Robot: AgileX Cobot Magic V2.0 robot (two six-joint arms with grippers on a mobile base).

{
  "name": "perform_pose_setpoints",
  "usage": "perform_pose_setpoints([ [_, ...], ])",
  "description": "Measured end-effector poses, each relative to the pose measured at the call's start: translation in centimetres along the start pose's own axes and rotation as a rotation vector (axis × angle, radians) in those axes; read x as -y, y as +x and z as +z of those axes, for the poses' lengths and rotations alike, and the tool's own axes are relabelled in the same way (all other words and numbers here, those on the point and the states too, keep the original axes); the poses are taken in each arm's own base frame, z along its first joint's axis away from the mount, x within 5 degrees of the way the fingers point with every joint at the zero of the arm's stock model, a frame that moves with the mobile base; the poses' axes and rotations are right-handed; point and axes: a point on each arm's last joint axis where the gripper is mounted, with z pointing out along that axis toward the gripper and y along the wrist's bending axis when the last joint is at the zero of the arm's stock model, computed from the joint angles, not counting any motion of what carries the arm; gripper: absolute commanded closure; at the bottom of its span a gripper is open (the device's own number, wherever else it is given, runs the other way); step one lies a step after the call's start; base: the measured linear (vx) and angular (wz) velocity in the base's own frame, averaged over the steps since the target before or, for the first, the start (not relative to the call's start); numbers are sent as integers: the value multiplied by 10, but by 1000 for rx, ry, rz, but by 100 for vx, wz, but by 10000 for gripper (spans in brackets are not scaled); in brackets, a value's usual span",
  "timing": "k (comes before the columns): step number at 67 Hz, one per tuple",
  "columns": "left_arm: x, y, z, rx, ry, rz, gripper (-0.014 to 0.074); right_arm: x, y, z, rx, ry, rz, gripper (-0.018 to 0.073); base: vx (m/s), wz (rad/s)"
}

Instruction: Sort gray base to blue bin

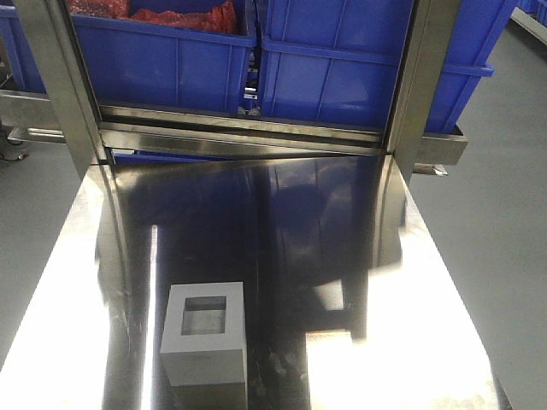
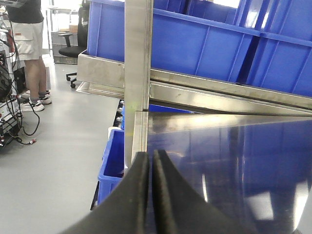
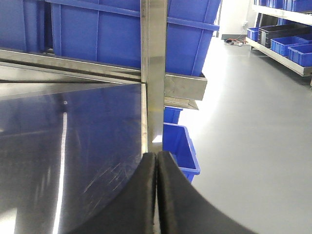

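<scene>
Two pressed together: left end effector (image 2: 152,168), right end effector (image 3: 157,168); blue bin (image 1: 342,81) top cropped, interior hidden.

Both bins at the table's (image 1: 427,290) far edge are cut off by the front view's top edge; the left blue bin (image 1: 162,64) is shown with red contents (image 1: 171,13) only partly seen; the right blue bin's (image 1: 342,77) floor is hidden, one end covered by a steel post (image 1: 423,85); a person (image 2: 27,34) is cropped above the waist; the left gripper (image 2: 151,155) and right gripper (image 3: 157,155) are cut by the bottom edges.
</scene>
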Motion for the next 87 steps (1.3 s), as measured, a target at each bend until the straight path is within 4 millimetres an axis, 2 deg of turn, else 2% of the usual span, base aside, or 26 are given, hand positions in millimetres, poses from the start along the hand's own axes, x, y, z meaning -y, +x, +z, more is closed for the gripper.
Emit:
perform_pose_setpoints([
  [87,0,-3,0,29,3,0,604,0,0,0,0,0,0,564,0,0],
])
